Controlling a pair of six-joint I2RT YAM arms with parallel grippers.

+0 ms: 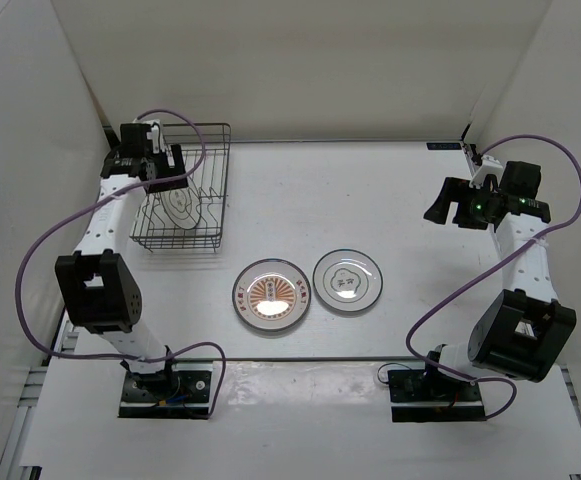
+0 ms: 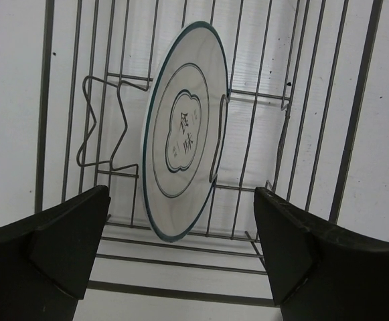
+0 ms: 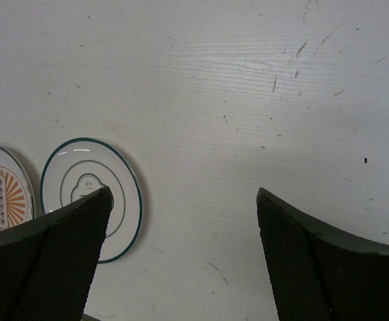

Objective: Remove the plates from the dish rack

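The dish rack (image 1: 206, 128) of dark wire stands at the far left of the table. One white plate (image 1: 183, 210) with a teal rim stands on edge in its slots. My left gripper (image 1: 173, 165) hovers open just above the rack; in the left wrist view the plate (image 2: 181, 134) stands beyond the gripper (image 2: 181, 194), untouched, among the rack wires (image 2: 294, 134). An orange sunburst plate (image 1: 270, 295) and a second white plate (image 1: 347, 280) lie flat mid-table. My right gripper (image 1: 440, 200) hangs open over bare table at the right, with the white plate (image 3: 80, 167) and the orange one (image 3: 0, 194) at its left.
White walls close in the table on the left, back and right. Purple cables (image 1: 40, 250) loop beside each arm. The two arm bases (image 1: 165, 385) sit at the near edge. Bare table (image 1: 370, 200) lies between the rack and the right arm.
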